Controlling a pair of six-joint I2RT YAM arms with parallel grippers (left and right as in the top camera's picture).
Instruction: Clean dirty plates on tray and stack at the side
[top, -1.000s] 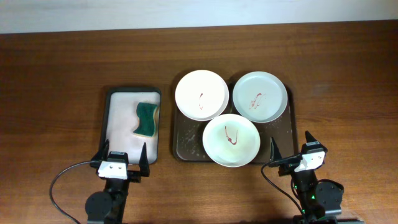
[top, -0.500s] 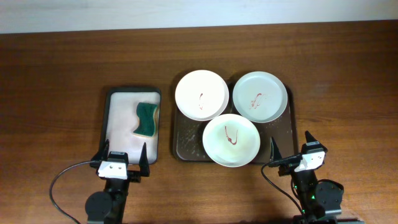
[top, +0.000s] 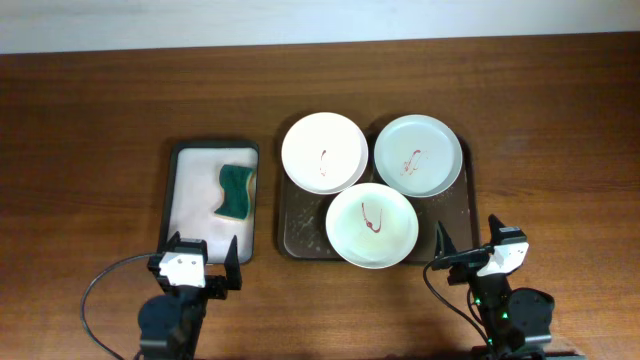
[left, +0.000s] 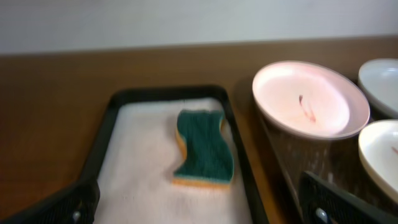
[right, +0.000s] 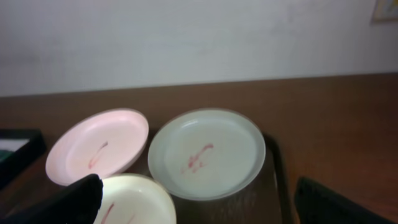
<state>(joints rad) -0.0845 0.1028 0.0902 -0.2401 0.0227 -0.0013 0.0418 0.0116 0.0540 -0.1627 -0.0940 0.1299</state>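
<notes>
Three dirty plates sit on the dark brown tray (top: 296, 232), each with a red-brown squiggle: a white one (top: 324, 152) at back left, a pale green one (top: 418, 155) at back right, and a pale one (top: 372, 226) in front. My left gripper (top: 200, 260) is open and empty at the near end of the small black tray. My right gripper (top: 467, 240) is open and empty by the brown tray's near right corner. The right wrist view shows all three plates (right: 99, 146) (right: 208, 152) (right: 134, 202) ahead of the open jaws (right: 208, 202).
A green and yellow sponge (top: 235, 190) lies in the black-rimmed tray (top: 172, 190) with a white inside, left of the brown tray. In the left wrist view the sponge (left: 204, 148) lies ahead of the open jaws (left: 199, 205). Bare wooden table surrounds both trays.
My left wrist has turned slightly over the near end of the black tray. The right gripper has turned slightly in place. Plates and sponge have not moved.
</notes>
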